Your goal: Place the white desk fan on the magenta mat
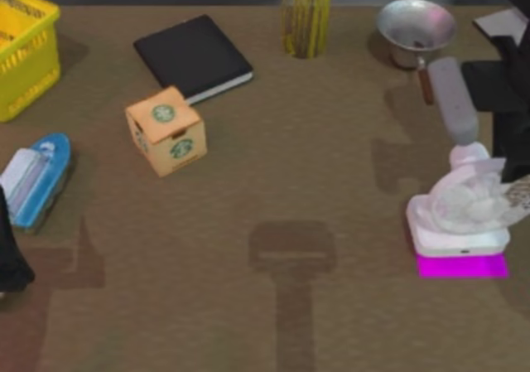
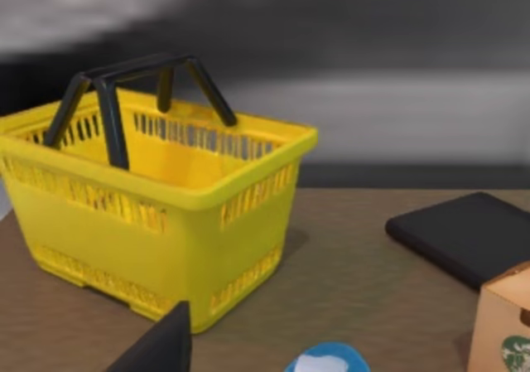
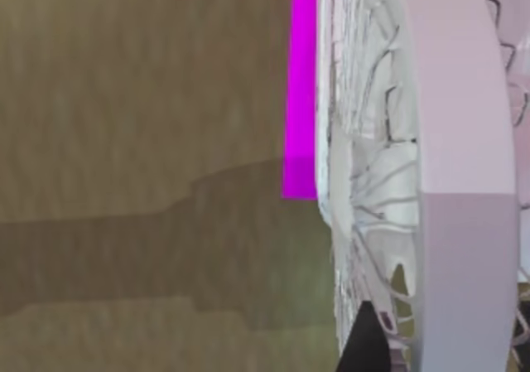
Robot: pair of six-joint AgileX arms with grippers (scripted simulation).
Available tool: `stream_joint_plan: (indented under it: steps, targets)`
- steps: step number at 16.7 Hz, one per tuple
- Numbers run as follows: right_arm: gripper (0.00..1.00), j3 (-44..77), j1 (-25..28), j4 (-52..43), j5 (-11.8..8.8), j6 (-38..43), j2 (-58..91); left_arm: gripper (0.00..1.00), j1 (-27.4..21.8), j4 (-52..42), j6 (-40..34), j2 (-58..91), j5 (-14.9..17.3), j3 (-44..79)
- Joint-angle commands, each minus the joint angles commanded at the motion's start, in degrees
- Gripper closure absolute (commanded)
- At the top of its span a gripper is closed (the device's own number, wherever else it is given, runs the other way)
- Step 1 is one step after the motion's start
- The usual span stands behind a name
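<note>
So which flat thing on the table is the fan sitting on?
The magenta mat at the table's right, under the white desk fan. The black notebook lies bare at the far left-centre.

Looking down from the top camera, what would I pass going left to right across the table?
Yellow basket → blue and white boat-shaped item → orange carton → black notebook → yellow slatted holder → silver bowl → white desk fan on the magenta mat, with the right gripper at it.
</note>
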Motion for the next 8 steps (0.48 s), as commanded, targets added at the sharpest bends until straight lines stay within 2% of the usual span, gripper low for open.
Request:
stream_joint_plan:
  steps: [4,8]
  targets:
    - [1.00,-0.08,0.26,0.10,-0.08,0.20,0.19,0.00,0.00,0.00,0.00,0.00,0.00,0.00]
    - [1.00,-5.74,0.01,6.06,0.03,0.26,0.30,0.00,0.00,0.00,0.00,0.00,0.00,0.00]
